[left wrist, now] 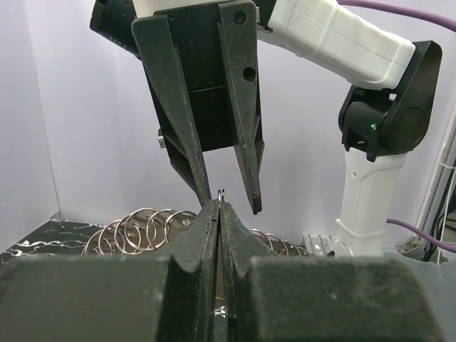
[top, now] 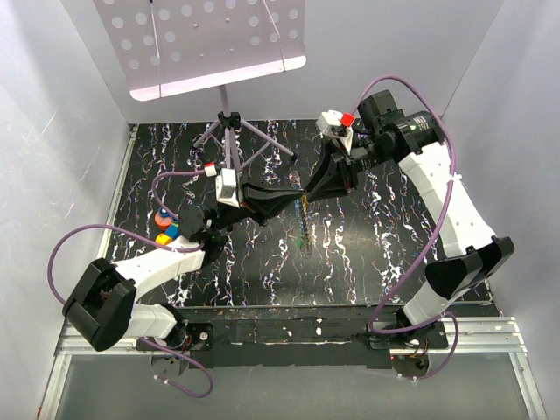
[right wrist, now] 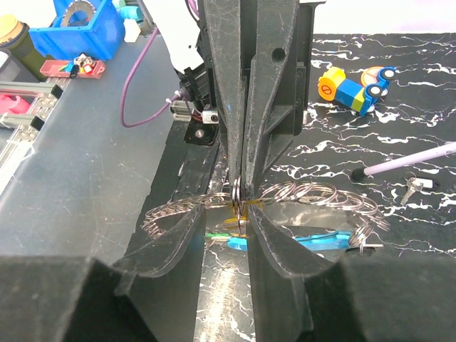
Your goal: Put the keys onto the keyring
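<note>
Left gripper [left wrist: 220, 206] above blue key [right wrist: 320, 239]

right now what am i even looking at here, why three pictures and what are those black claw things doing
These are two robot arms bolted to a table. One picture comes from a fixed camera overhead; the other two come from cameras on each wrist, looking along that arm's own fingers.

The claws are two-finger grippers. The left gripper is shut, pinching a thin metal ring. The right gripper meets it from the other side, its fingers closing around the same chain of keyrings, a yellow-orange key between them.

A blue key hangs from the keyrings; on the black marbled table lie a toy car and a music stand's legs.
</note>
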You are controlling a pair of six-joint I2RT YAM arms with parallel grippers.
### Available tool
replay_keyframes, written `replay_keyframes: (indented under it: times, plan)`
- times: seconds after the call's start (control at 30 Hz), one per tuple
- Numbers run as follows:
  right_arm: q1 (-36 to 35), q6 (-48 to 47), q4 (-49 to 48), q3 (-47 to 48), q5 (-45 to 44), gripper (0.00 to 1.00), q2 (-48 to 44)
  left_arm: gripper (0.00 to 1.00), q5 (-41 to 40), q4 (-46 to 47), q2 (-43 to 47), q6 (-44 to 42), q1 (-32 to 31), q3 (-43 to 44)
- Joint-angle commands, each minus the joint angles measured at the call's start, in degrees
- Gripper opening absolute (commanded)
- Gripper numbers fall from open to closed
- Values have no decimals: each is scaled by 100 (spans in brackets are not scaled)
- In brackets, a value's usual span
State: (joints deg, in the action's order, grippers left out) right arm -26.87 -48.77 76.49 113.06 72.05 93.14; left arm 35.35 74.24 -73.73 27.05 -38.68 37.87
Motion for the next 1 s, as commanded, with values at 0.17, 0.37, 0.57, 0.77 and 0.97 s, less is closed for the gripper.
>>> replay_keyframes:
  times: [0.17, 0.37, 0.57, 0.77, 0.97]
  plan:
    - [-99, 17, -37, 129, 37, 31, -33, 0, -187, 407, 8, 37, 1, 107]
    - [-134, 78, -81, 155, 20, 26, 20, 0, -222, 399, 8, 55, 18, 116]
    - [-152, 131, -134, 164, -7, 15, 20, 0, -257, 372, -36, 90, 0, 124]
    - [-160, 114, -108, 182, -24, 1, 37, 0, -310, 355, -106, 231, 18, 142]
    - [-134, 184, -29, 129, -226, 1, -59, 24, -327, 83, 130, 310, 9, 46]
